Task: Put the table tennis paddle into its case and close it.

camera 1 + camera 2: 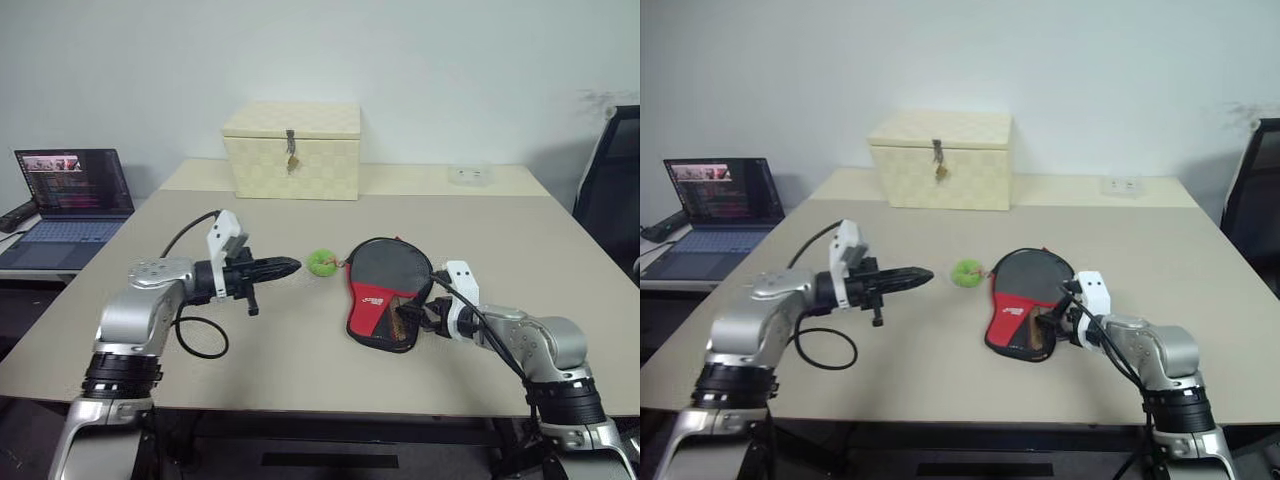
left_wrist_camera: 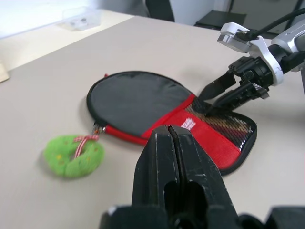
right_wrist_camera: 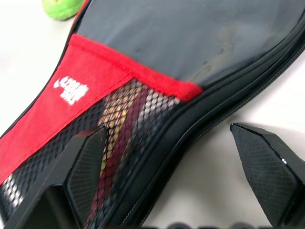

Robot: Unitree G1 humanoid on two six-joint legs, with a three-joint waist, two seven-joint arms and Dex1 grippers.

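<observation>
Right gripper [image 1: 418, 318] is down at the narrow mesh end of the case [image 1: 380, 285], fingers spread wide with one over the mesh, gripping nothing. The case lies flat mid-table [image 1: 300, 370], striped handle showing through the mesh. Left gripper [image 1: 283, 267] hovers pinched together, empty, near the green pull [image 1: 322, 263].

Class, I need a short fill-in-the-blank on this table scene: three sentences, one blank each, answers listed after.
1. The fluffy pull lying beside the case is ____ in colour.
2. The left claw has its fingers ____.
3. The right claw has its fingers open at the case's ____ pocket end.

Missing words: green; shut; mesh
</observation>
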